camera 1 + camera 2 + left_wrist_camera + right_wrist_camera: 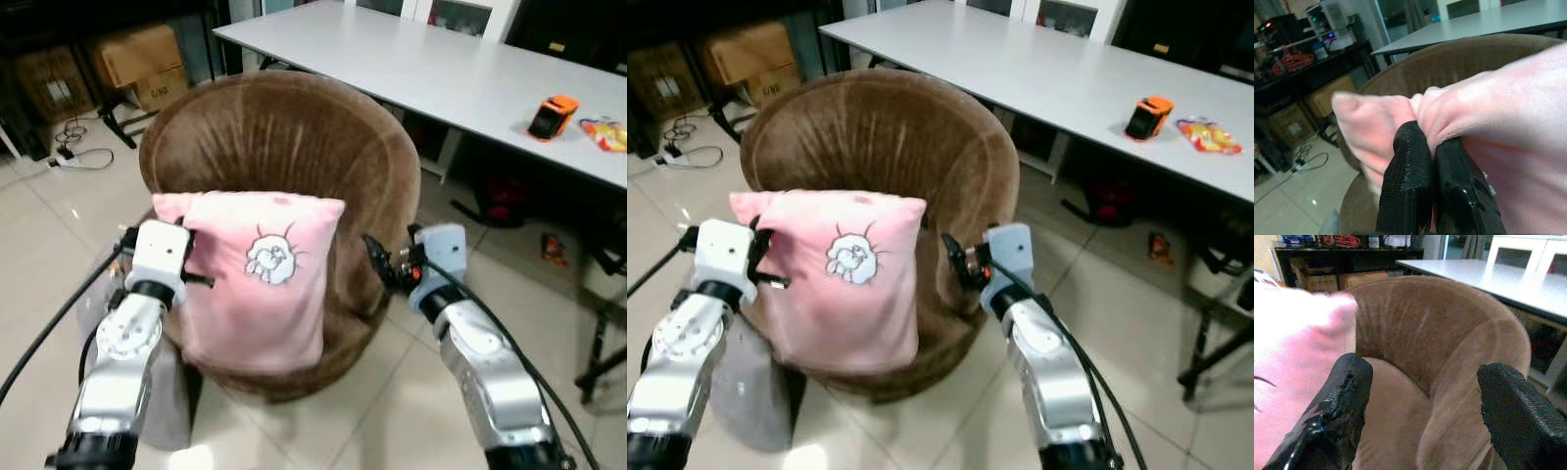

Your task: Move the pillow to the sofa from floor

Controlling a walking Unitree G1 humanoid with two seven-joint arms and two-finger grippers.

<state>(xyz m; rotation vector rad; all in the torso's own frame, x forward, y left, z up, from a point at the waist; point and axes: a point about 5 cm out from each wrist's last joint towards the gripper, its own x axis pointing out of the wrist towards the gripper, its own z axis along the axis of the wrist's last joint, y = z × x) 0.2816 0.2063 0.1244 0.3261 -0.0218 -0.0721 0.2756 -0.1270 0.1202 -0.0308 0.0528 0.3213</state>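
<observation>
You had the pillow (257, 284) standing upright over the sofa (294, 137) seat, long side vertical, print facing you; left gripper (1432, 152) pinched its upper corner, right gripper (1420, 416) spread apart beside it.

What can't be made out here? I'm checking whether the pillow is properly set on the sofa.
- Head views: the pink pillow hides the brown sofa's seat, so whether it rests there is unclear.
- Left wrist view: the left gripper has its fingers pinching a pillow corner; fabric shows between the fingertips.
- Left eye view: the orange object on the white table is too small to identify.
- The right gripper is open, holding nothing.
</observation>
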